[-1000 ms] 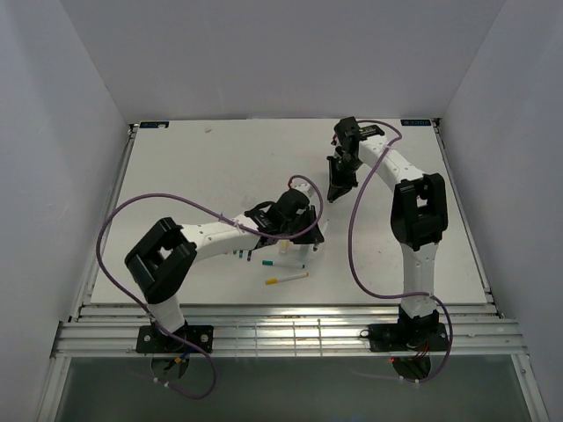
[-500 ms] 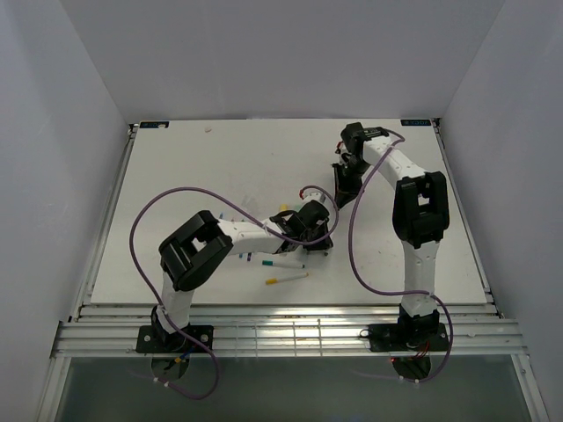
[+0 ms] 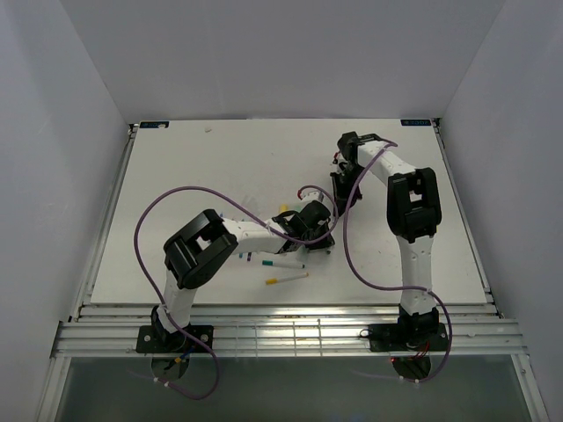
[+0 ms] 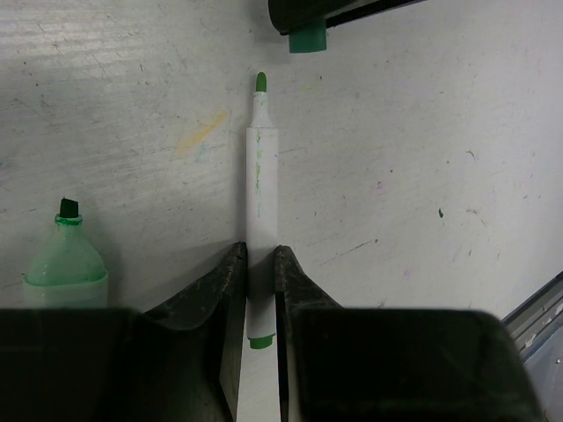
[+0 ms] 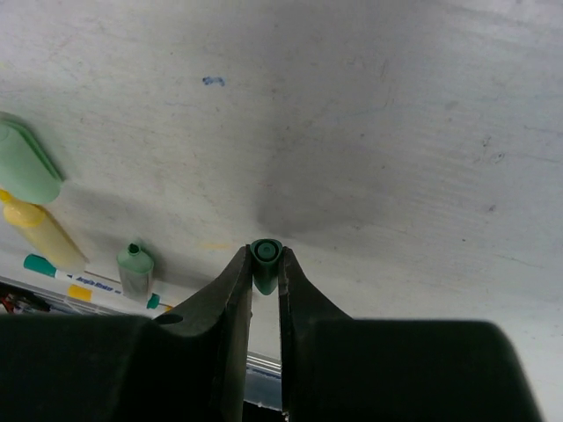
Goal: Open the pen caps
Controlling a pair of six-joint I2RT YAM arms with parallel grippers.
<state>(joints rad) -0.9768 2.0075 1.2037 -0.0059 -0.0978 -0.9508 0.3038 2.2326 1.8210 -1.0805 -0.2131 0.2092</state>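
**Left gripper** (image 4: 260,253): pressed onto the barrel of a slim white pen (image 4: 261,176), one finger on each side. In the left wrist view the pen runs up the centre of the frame, close over the table (image 4: 422,176). Whether it touches the surface cannot be told. Its green tip (image 4: 260,82) is bare and points toward the top edge. A green band on the barrel sits between the fingers, low in the frame.

**Right gripper** (image 5: 264,258): pinching a green pen cap (image 5: 265,250) between its fingertips, with the round end of the cap facing the wrist camera. In the left wrist view this cap appears at the top centre. It is just beyond the pen's tip, slightly to the right, and apart from it.

**Position on the table:** in the top view both grippers work right of centre, the right gripper above the left one in the frame.

**Other items:**
- Pale-green highlighter (image 4: 66,264): lower left of the left wrist view, dark chisel tip uncovered.
- Yellow highlighter (image 5: 40,230): left edge of the right wrist view, below a pale-green rounded piece (image 5: 26,163).
- Green-ended pen (image 3: 280,262) and yellow-ended pen (image 3: 288,278): on the table below the left gripper in the top view.
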